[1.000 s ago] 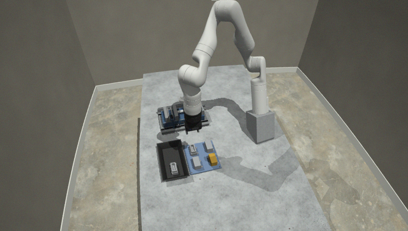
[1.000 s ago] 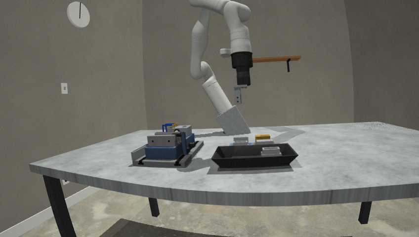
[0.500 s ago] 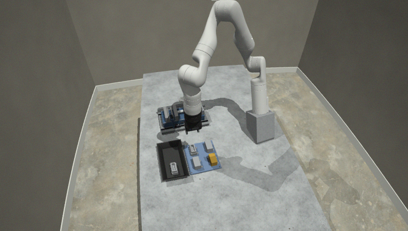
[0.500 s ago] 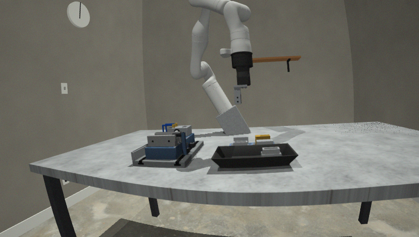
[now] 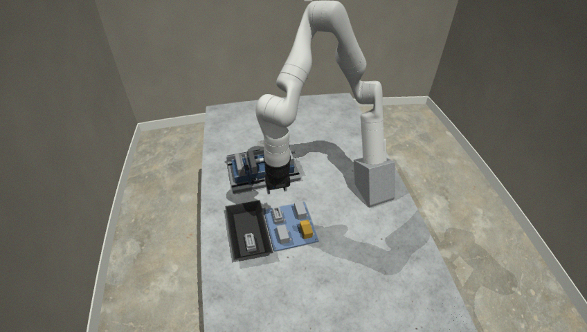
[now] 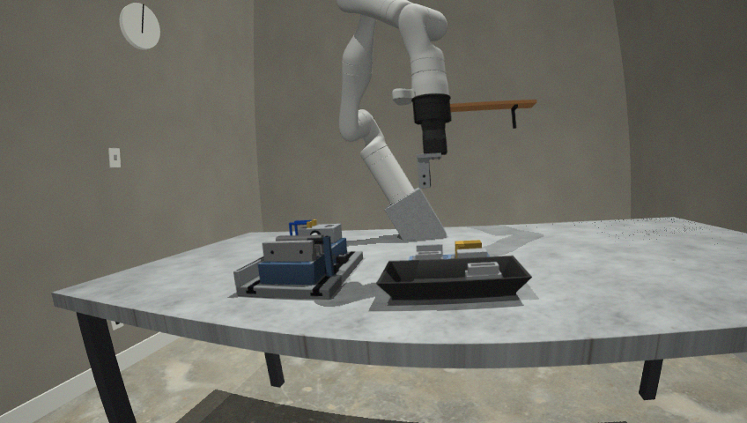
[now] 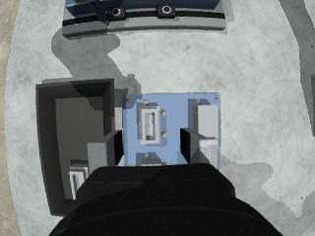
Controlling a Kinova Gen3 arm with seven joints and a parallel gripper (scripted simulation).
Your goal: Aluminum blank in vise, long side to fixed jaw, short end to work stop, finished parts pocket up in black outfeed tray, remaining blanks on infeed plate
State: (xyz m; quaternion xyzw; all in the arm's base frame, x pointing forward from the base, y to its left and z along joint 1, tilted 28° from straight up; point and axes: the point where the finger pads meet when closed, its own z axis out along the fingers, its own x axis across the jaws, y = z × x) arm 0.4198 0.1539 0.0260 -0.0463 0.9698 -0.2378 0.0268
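Note:
My gripper (image 6: 425, 173) is open and empty, high above the table. In the wrist view its fingers straddle, from far above, a finished part with a pocket (image 7: 149, 125) that lies on the blue infeed plate (image 5: 290, 226). The plate also holds two gray blanks (image 5: 300, 209) (image 5: 283, 233) and a yellow brass blank (image 5: 306, 228). Another finished part (image 5: 250, 241) lies pocket up in the black outfeed tray. The vise (image 5: 263, 168) stands behind the plate, and my arm hides part of it.
The tray sits directly left of the infeed plate, almost touching it. The robot base block (image 5: 374, 180) stands to the right of the vise. A wooden wall shelf (image 6: 492, 106) hangs behind the arm.

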